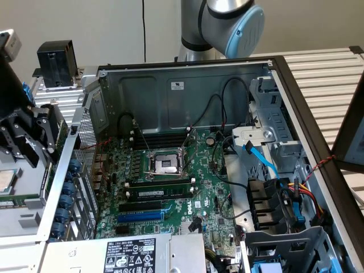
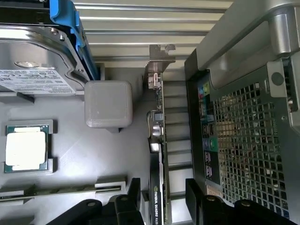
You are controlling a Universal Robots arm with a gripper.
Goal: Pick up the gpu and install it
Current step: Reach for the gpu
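The gpu (image 2: 157, 154) stands on edge in a slot of the grey parts tray (image 2: 93, 159), outside the computer case (image 1: 187, 91) (its silver end bracket is the end farthest from the wrist camera). In the wrist view the gripper (image 2: 162, 183) hangs over the card with the fingers (image 2: 134, 197) spread wide, 1 on each side of it, holding nothing. I cannot tell whether either one touches the board. The card sits between a raised grey block (image 2: 108, 104) and the case's perforated rear panel (image 2: 248, 140). The same tray carries 1 bare CPU (image 2: 26, 147) and a hard drive (image 2: 33, 61) in a blue caddy (image 2: 70, 28). In the exterior view the gripper (image 1: 31, 149) is at 9 o'clock, just outside the case wall. The motherboard (image 1: 165, 187) lies exposed inside the case toward 6 o'clock, and the arm (image 1: 236, 20) rises behind the case at 12 o'clock.
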